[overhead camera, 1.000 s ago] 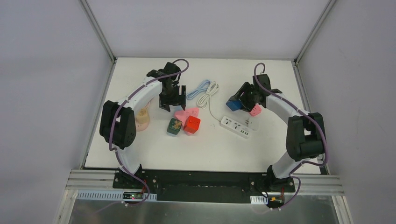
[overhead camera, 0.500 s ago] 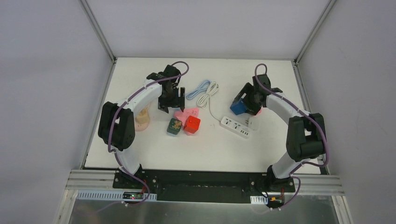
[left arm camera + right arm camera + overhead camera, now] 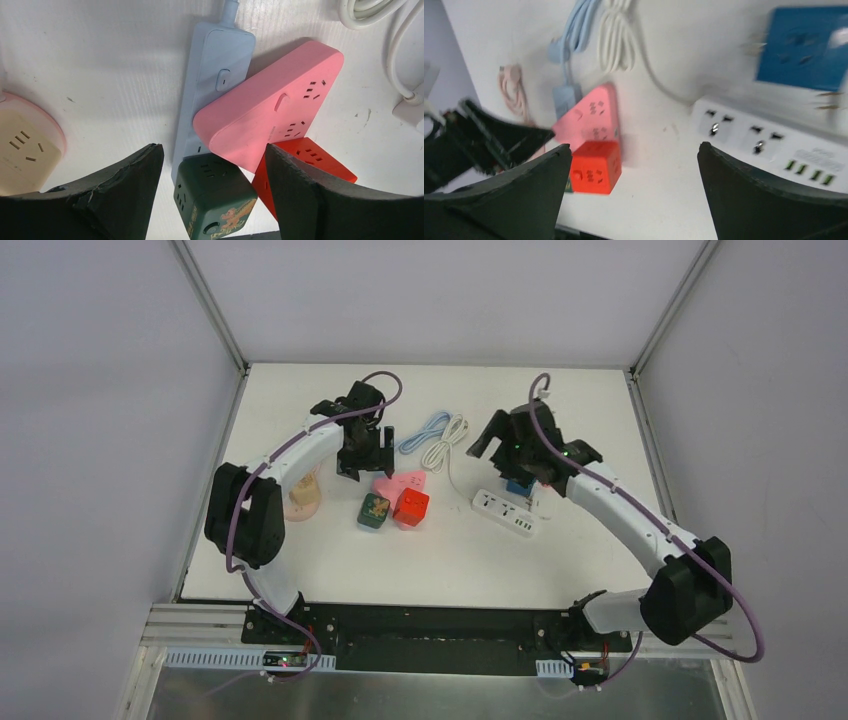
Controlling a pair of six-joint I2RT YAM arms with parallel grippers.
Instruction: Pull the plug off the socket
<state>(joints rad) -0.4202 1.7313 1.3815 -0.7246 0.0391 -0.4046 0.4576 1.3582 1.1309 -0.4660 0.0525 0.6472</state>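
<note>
You are working in a robotics lab test cell: the white table (image 3: 450, 560) is boxed in on three sides by plain grey panels (image 3: 90, 440) set in slim aluminium posts (image 3: 210, 305), and a fixed camera looks down from above. The left arm (image 3: 300, 445) and the right arm (image 3: 620, 505) stand on an aluminium rail (image 3: 195, 625) at the near edge, with slotted cable ducts (image 3: 250, 658) below it and purple cables (image 3: 385, 375) looped along the links. A white power strip (image 3: 503, 512) and a cluster of coloured socket blocks (image 3: 400, 483) lie loose on the tabletop, mixed in make and colour.
</note>
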